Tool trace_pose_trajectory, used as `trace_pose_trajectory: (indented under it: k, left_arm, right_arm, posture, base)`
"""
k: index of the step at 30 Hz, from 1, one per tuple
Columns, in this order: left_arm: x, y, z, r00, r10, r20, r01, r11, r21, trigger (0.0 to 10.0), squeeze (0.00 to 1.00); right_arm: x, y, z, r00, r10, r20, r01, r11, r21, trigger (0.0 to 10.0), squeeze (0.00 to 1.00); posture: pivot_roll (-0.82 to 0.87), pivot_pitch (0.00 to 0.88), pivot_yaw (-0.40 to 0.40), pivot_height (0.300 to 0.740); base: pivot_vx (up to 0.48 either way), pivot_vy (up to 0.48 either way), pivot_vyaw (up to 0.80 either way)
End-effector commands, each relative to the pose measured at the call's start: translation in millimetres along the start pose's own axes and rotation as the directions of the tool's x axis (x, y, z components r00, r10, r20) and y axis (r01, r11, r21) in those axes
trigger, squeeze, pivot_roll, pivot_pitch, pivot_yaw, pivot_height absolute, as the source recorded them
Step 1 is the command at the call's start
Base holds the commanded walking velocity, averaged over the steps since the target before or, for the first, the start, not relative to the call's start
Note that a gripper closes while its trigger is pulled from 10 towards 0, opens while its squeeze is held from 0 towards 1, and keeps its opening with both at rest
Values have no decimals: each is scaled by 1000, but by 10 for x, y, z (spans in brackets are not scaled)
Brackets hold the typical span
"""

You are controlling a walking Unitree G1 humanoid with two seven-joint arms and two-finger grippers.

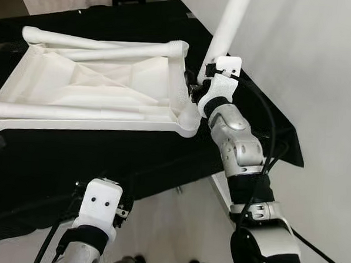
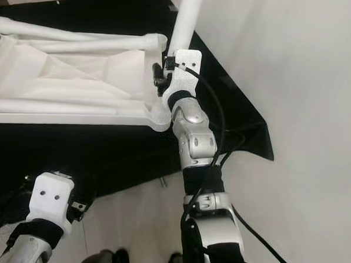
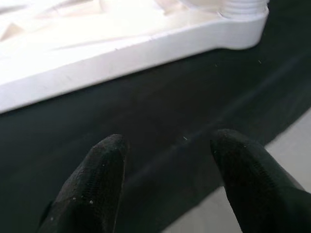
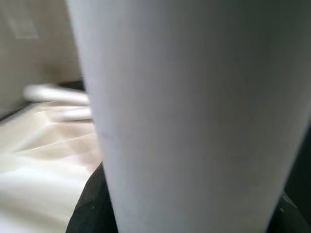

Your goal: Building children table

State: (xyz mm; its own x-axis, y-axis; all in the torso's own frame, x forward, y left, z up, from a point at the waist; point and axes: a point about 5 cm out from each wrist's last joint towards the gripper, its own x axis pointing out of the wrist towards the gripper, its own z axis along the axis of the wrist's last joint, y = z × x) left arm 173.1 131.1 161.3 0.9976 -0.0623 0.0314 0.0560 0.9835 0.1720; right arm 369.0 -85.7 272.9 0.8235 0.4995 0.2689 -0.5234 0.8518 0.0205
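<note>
My right claw (image 1: 196,88) grips leg (image 1: 227,25) at tabletop (image 1: 95,86) corner | left claw (image 3: 167,160) wide, over cloth (image 1: 74,161)

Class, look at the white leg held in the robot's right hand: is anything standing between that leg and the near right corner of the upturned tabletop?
Nothing visible does. The right hand holds the leg upright beside the tabletop's corner socket.

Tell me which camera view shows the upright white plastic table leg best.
The left eye view: the upright white plastic table leg stands at the corner of the upturned white tabletop, held by the right gripper. The right eye view shows the same. The right wrist view gives a blurred close-up; the left wrist view shows a tabletop edge.
</note>
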Motion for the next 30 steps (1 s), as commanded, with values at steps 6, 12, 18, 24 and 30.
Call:
trace_pose_trajectory:
  k: [6, 12, 18, 24, 30]
  left_arm:
    - [-68, 0, 14, 1000, 4, -25, -4, 1000, 4, 10000, 0]
    - [-65, 3, 20, 1000, 6, -28, -5, 1000, 4, 10000, 0]
    - [-40, 4, 19, 1000, 5, -29, -5, 1000, 5, 10000, 0]
    - [112, 68, 58, 999, 28, 15, -29, 999, 33, 10000, 0]
    - [218, 115, 77, 998, 50, 41, -52, 998, 44, 10000, 0]
  right_arm:
    - [-359, 344, 80, 696, 717, -35, -718, 696, -15, 0, 0]
    - [-395, 237, 57, 612, 785, -102, -789, 614, -9, 0, 0]
    - [-287, 287, -19, 614, 780, -125, -789, 613, -46, 0, 0]
    - [-232, 334, -222, 745, 614, -259, -662, 728, -177, 10000, 0]
    - [-204, 323, -186, 847, 509, -152, -522, 850, -65, 10000, 1000]
  posture:
    - [34, 357, -43, 740]
    - [34, 354, -44, 740]
    - [39, 340, -45, 740]
    - [1, 298, -61, 740]
    - [-26, 277, -54, 740]
  base:
    - [0, 0, 0]
    - [0, 0, 0]
    - [0, 0, 0]
    - [0, 0, 0]
    - [0, 0, 0]
